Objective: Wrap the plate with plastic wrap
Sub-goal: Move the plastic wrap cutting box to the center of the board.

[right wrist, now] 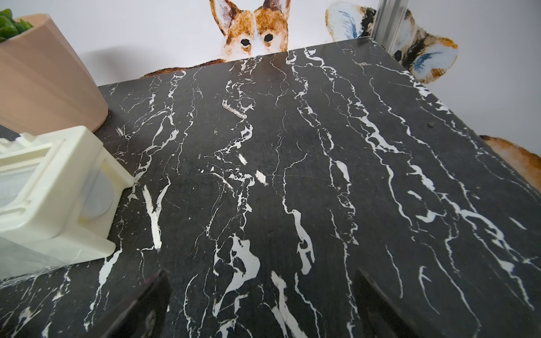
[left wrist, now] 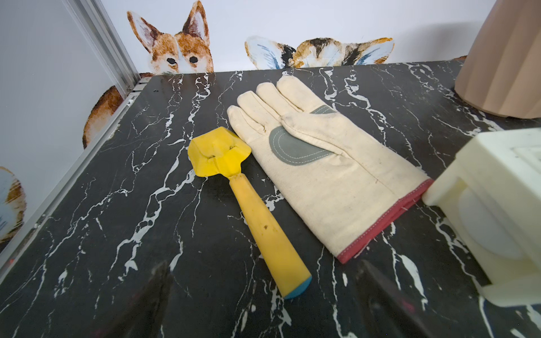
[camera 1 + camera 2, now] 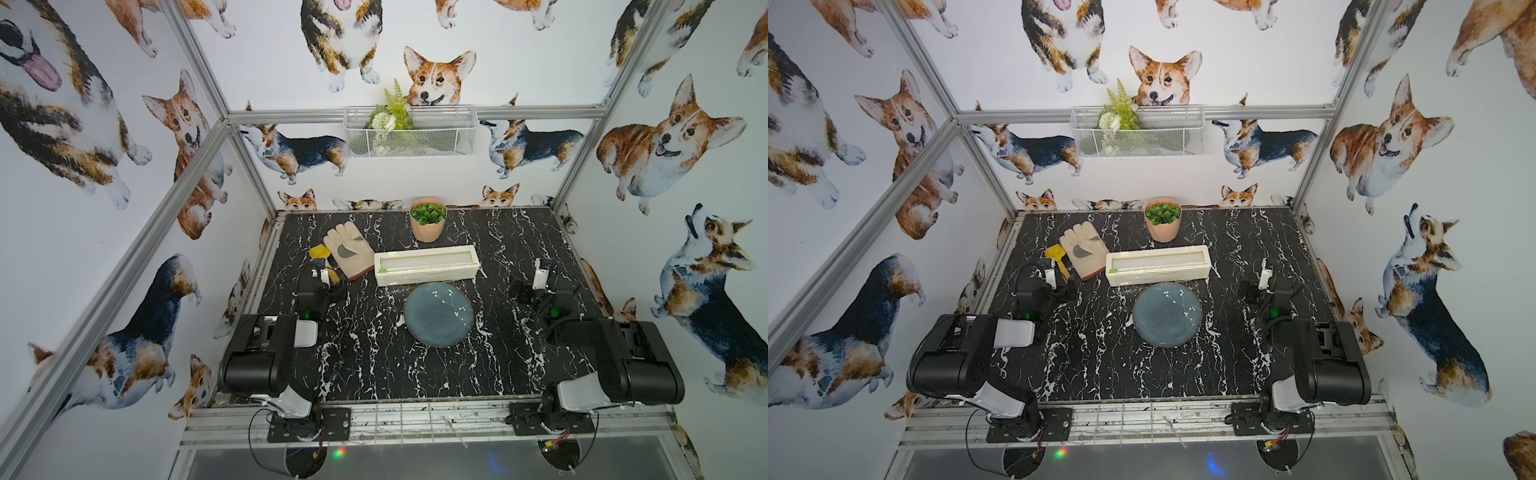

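Right now the plate (image 3: 438, 313) (image 3: 1167, 313) lies flat and uncovered on the marble table (image 3: 374, 365), between L gripper (image 2: 263, 269) and R gripper (image 1: 262, 273), a bit nearer the arm bases than either. The plastic wrap (image 1: 23, 263) shows as a crinkly clear strip at the front of the dispenser box (image 3: 427, 265), just past the plate, w/ one end near each gripper. Both grippers have jaws spread wide, nothing held. The glove (image 2: 322, 164) and yellow scoop (image 2: 248, 204) lie just ahead of L gripper; plant pot (image 3: 428, 222) is beyond the box
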Tool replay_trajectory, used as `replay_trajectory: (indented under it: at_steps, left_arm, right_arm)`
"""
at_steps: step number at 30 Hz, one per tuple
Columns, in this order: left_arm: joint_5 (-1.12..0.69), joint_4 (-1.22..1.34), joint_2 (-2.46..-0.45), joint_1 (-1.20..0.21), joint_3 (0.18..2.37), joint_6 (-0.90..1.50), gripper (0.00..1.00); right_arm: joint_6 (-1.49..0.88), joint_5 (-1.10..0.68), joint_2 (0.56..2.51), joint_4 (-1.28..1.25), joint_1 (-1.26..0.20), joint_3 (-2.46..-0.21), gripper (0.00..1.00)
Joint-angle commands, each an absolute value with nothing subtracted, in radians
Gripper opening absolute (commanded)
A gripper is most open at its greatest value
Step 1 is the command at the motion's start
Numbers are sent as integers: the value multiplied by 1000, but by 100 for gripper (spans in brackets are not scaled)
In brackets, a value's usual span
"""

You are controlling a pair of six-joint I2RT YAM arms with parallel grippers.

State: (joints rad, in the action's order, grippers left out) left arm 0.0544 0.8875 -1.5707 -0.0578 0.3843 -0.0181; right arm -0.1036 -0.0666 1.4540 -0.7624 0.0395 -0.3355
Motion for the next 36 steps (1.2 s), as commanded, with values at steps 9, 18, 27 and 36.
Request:
replay_trajectory:
  at_steps: [9, 18, 27, 36]
  left_arm:
    - [272, 1174, -1570, -81, 250, 28, 100]
    - [228, 1098, -1567, -82, 292, 10, 100]
    - [77, 921, -1568, -70, 383, -29, 100]
    - [54, 925, -1568, -69, 382, -38, 100]
  right_arm:
    - [-112, 88, 1337, -947, 6, -207, 100]
    - [-93, 31, 1392, -917, 4, -249, 100]
    - [-52, -51, 1446, -824, 8, -326, 100]
    - [-52, -51, 1448, -828, 7, -326, 100]
